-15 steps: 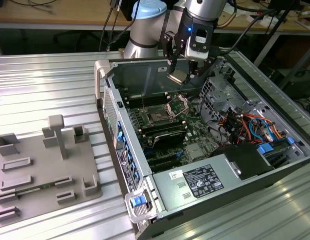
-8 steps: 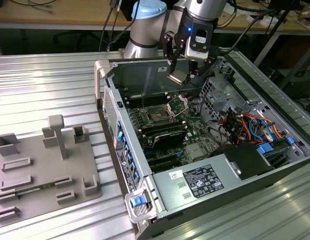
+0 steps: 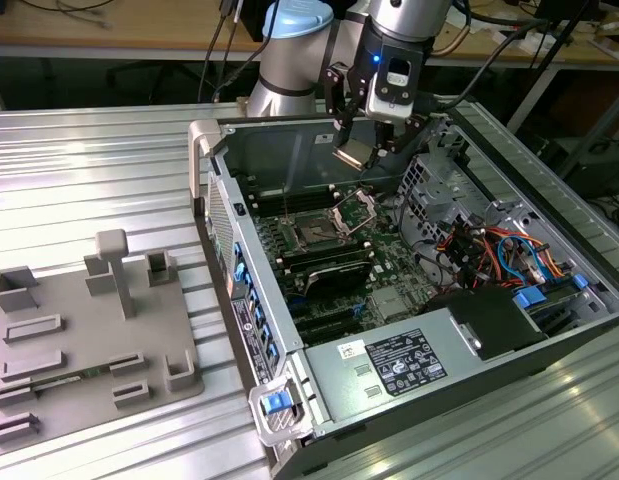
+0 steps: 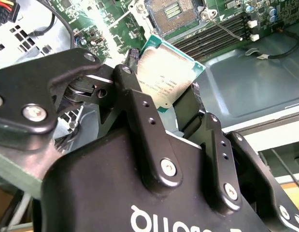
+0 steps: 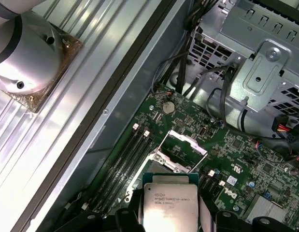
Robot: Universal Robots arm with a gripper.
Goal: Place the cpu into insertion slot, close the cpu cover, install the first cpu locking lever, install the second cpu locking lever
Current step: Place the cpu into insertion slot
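My gripper [image 3: 355,156] hangs over the open computer case, shut on the cpu [image 3: 352,155], a flat square chip with a silvery face. Both wrist views show the cpu [image 4: 164,77] [image 5: 169,207] pinched at its edges between the black fingers [image 4: 139,111]. Lower down and towards the exterior view's left, the insertion slot [image 3: 314,232] [image 4: 171,13] lies bare on the green board. Beside the slot, the cpu cover [image 3: 371,210] [image 5: 188,140] stands hinged up. The cpu is well above the slot and apart from it.
Long black memory slots [image 3: 329,265] flank the socket. A drive cage and bundled cables [image 3: 489,250] crowd the case towards the exterior view's right, with a power supply [image 3: 409,360] in front. A grey fixture tray [image 3: 89,340] sits outside the case on the ribbed metal table.
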